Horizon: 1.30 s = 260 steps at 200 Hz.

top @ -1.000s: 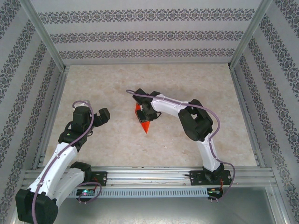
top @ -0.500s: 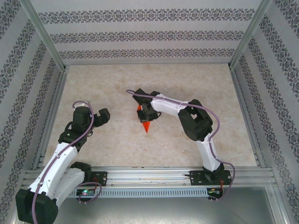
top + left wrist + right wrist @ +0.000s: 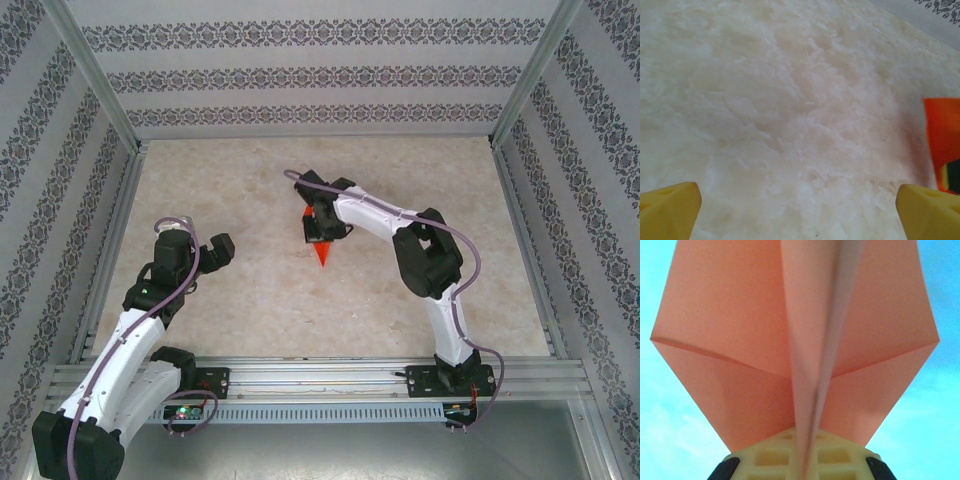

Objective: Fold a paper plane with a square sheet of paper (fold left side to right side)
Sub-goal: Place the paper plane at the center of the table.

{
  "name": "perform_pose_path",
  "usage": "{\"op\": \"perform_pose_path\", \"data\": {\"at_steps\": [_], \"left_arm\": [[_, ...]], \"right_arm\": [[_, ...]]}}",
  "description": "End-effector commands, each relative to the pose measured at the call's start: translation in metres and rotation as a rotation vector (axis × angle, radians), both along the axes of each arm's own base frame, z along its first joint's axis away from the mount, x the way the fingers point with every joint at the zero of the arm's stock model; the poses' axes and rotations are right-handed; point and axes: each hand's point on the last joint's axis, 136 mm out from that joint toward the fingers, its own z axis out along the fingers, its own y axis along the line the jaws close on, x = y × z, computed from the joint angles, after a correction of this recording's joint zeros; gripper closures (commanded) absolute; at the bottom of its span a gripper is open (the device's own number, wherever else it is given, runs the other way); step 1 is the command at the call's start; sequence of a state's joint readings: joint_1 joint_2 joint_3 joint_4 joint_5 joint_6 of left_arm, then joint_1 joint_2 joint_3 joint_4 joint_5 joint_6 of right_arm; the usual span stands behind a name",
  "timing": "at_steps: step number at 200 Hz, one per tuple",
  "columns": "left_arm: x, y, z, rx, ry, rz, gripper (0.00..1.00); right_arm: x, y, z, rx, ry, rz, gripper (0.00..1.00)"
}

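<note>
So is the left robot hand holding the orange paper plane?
No, the left gripper is open over the bare table, while the paper plane is pinched in the right gripper.

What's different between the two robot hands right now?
The left gripper is empty, its yellow fingers spread wide apart; the right gripper is clamped on the orange paper plane. The left gripper sits back toward the left side of the table, while the right gripper reaches out over its middle. Both are over the same pale table.
</note>
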<state>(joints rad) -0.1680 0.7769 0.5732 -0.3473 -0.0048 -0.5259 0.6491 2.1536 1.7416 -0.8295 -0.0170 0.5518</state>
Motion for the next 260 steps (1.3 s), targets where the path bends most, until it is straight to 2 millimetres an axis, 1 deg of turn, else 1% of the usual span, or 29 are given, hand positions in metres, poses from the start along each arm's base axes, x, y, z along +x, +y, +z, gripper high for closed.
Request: {"op": "perform_pose_path", "data": {"at_steps": [1,13,23,36,52,83,122,142,228,244,260], "left_arm": [[-0.003,0.006,0.003,0.028,0.001,0.002,0.0],[-0.003,0.005,0.003,0.028,0.001,-0.002,0.0],[-0.003,0.005,0.003,0.03,0.002,-0.003,0.0],[-0.003,0.006,0.002,0.034,0.004,-0.004,0.0],[-0.003,0.006,0.002,0.037,0.003,-0.005,0.0],[-0.001,0.004,0.001,0.032,0.005,-0.01,0.0],[-0.002,0.005,0.001,0.036,0.011,-0.009,0.0],[-0.002,0.005,0.001,0.036,0.011,-0.009,0.0],[-0.002,0.005,0.003,0.043,0.012,-0.01,0.0],[-0.002,0.005,0.002,0.042,0.014,-0.01,0.0],[-0.002,0.005,0.003,0.042,0.014,-0.011,0.0]], "right_arm": [[0.018,-0.017,0.017,-0.029,-0.029,-0.093,0.97],[0.024,-0.025,0.016,-0.045,-0.025,-0.14,0.97],[0.027,-0.032,0.015,-0.06,-0.021,-0.178,0.99],[0.026,-0.039,0.012,-0.077,-0.01,-0.209,1.0],[0.024,-0.041,0.007,-0.091,0.003,-0.212,1.0],[0.02,-0.038,-0.007,-0.104,0.032,-0.2,1.0],[0.015,-0.035,-0.021,-0.172,0.056,-0.113,1.0],[0.014,-0.034,-0.024,-0.197,0.051,-0.087,1.0],[0.009,-0.028,-0.039,-0.175,0.09,-0.083,0.99],[0.008,-0.028,-0.042,-0.174,0.096,-0.081,0.97],[0.007,-0.028,-0.044,-0.172,0.101,-0.084,0.91]]}}
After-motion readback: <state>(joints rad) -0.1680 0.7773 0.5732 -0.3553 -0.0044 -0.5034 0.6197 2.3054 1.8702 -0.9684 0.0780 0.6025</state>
